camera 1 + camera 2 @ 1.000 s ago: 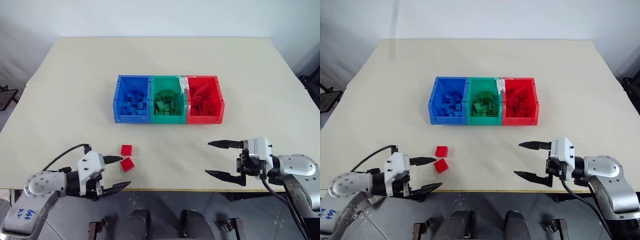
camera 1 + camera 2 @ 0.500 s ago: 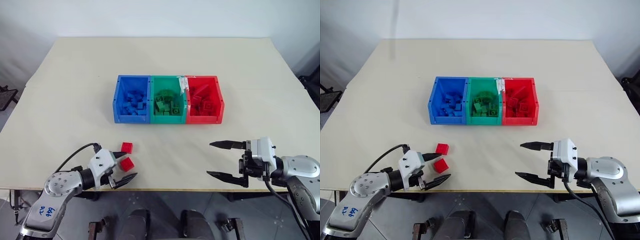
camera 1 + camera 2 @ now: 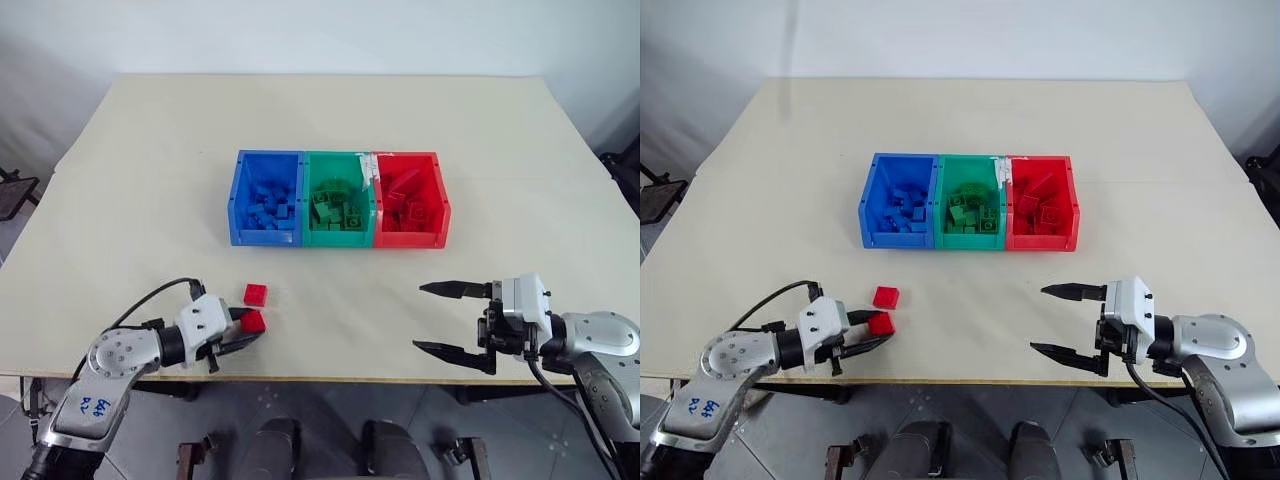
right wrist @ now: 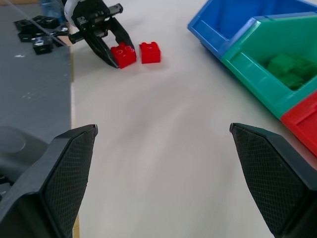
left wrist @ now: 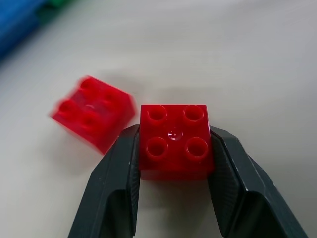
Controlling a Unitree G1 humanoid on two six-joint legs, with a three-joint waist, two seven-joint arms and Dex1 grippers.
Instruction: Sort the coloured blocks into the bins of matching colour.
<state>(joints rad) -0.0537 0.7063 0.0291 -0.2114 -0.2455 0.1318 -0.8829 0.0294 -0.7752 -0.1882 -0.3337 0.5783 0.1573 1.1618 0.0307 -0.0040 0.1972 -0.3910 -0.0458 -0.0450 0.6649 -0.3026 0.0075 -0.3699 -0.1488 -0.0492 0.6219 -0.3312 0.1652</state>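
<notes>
Near the table's [image 3: 120, 200] front edge, toward its left corner, the left gripper [image 3: 250, 329] has pushed forward and clamped its jaws onto the sides of the nearer red block [image 5: 174, 141], which a second ago lay free between wide-spread fingers; the pick looks made, with the lift still to come. Just beyond, the second red block [image 3: 255, 294] lies loose, while the right gripper [image 3: 440, 318] hangs with jaws spread and empty by the front edge's right side. Farther back, mid-table, the red bin [image 3: 410, 240] waits at the right end of the row.
</notes>
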